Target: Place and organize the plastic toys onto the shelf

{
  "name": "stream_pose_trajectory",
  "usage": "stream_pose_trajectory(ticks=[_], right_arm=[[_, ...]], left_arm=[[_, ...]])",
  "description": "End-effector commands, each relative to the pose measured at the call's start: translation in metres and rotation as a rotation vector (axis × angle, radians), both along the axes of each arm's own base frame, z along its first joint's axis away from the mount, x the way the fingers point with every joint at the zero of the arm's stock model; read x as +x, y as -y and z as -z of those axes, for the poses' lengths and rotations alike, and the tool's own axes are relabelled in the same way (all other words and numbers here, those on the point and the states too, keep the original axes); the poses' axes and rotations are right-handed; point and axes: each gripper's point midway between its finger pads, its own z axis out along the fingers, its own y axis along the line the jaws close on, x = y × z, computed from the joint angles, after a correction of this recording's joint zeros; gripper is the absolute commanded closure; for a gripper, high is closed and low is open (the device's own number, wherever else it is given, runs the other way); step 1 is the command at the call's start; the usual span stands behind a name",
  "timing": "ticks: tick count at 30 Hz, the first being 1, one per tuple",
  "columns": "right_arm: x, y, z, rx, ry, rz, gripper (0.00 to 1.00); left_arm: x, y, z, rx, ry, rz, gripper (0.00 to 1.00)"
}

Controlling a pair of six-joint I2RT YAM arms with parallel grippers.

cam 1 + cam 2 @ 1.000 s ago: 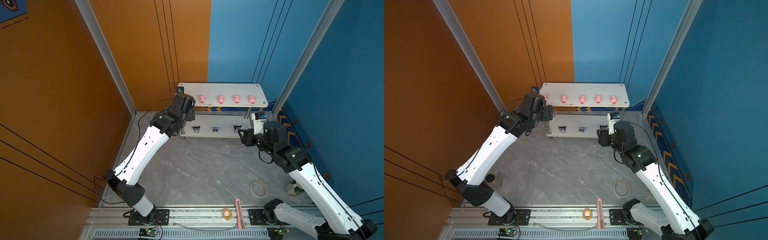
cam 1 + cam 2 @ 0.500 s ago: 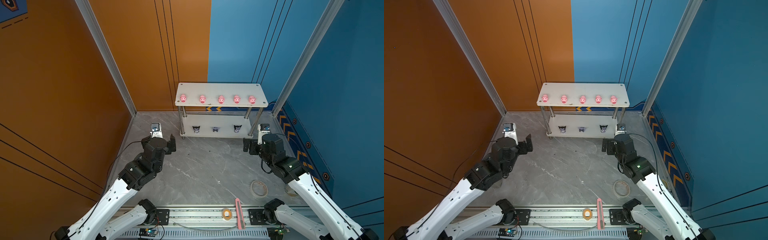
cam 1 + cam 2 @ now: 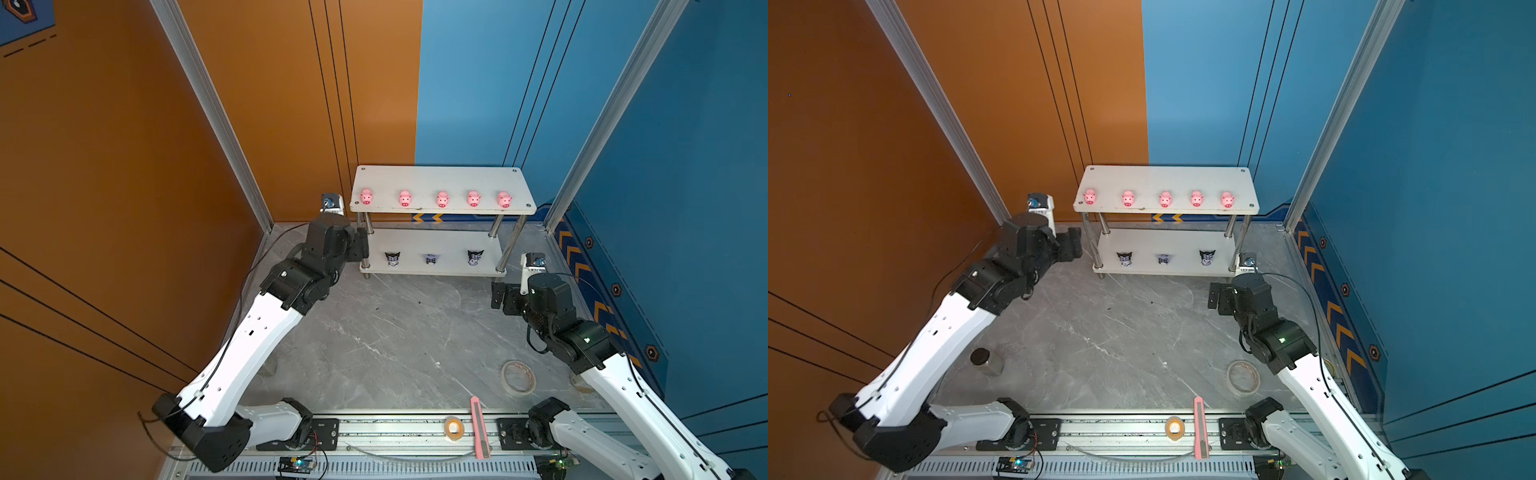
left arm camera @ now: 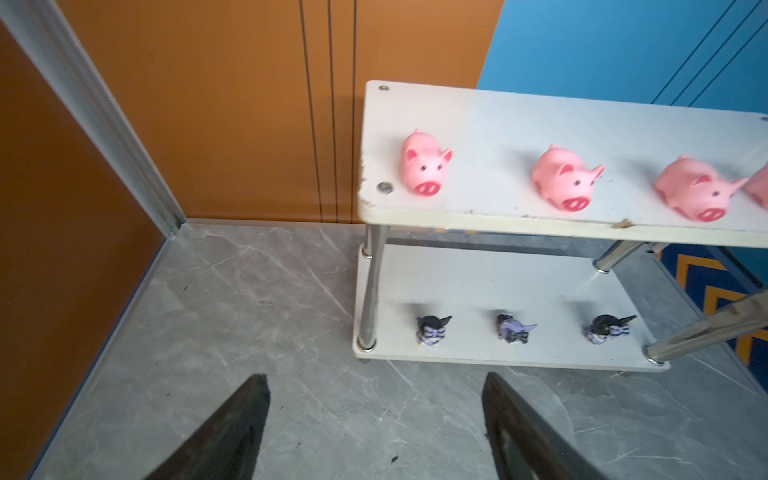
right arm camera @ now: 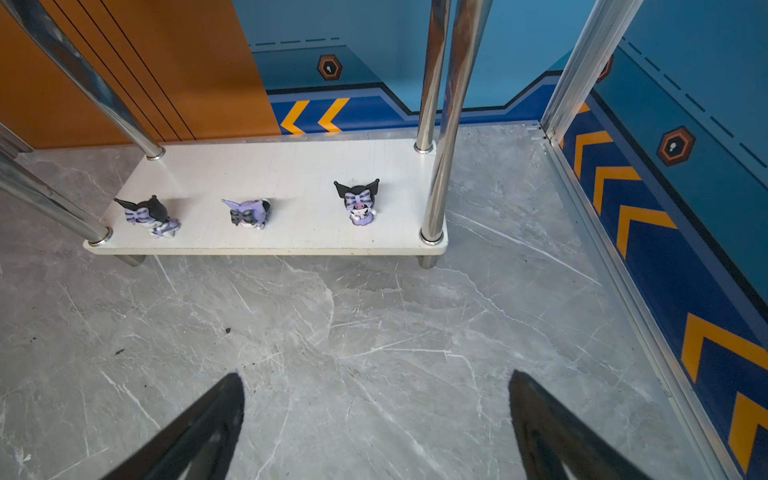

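Note:
The shelf (image 3: 440, 178) stands against the back wall. Several pink pigs, such as the one at its left end (image 3: 366, 196), stand in a row on the top board. Three purple figurines (image 3: 432, 259) are spaced along the lower board (image 5: 291, 166). My left gripper (image 3: 360, 246) is open and empty beside the shelf's front left leg; in the left wrist view it (image 4: 376, 376) hangs over bare floor. My right gripper (image 3: 498, 295) is open and empty over the floor in front of the shelf's right end, as the right wrist view shows (image 5: 376, 374).
A large tape roll (image 3: 518, 377) lies on the grey floor at the front right. A small tape roll (image 3: 454, 427) and a pink utility knife (image 3: 478, 428) lie on the front rail. A dark-lidded jar (image 3: 986, 361) stands at the front left. Walls close in on both sides.
My left arm left the top board's left end, dropped to the front left, then swung back beside the shelf's left leg. My right gripper drew back from the lower board.

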Motion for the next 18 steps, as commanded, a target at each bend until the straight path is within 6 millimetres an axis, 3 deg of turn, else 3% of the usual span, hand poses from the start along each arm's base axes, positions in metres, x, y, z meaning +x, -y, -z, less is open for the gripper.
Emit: stream_pose_trajectory(ticks=[1,3,9,18], right_arm=[[-0.008,0.001,0.006,0.012,-0.032,-0.006,0.0],[-0.007,-0.003,0.005,0.025,-0.031,-0.023,0.0],[-0.004,-0.015,0.004,0.06,-0.033,-0.075,0.0],[-0.005,-0.018,0.0,0.077,-0.016,-0.098,0.0]], left_arm=[[0.009,0.013,-0.013,-0.031,-0.037,0.041,0.17],[0.02,0.016,-0.023,-0.032,-0.031,0.028,0.21],[0.057,0.026,-0.021,-0.01,-0.073,0.018,0.24],[0.098,0.026,0.001,0.049,-0.131,-0.031,0.34]])
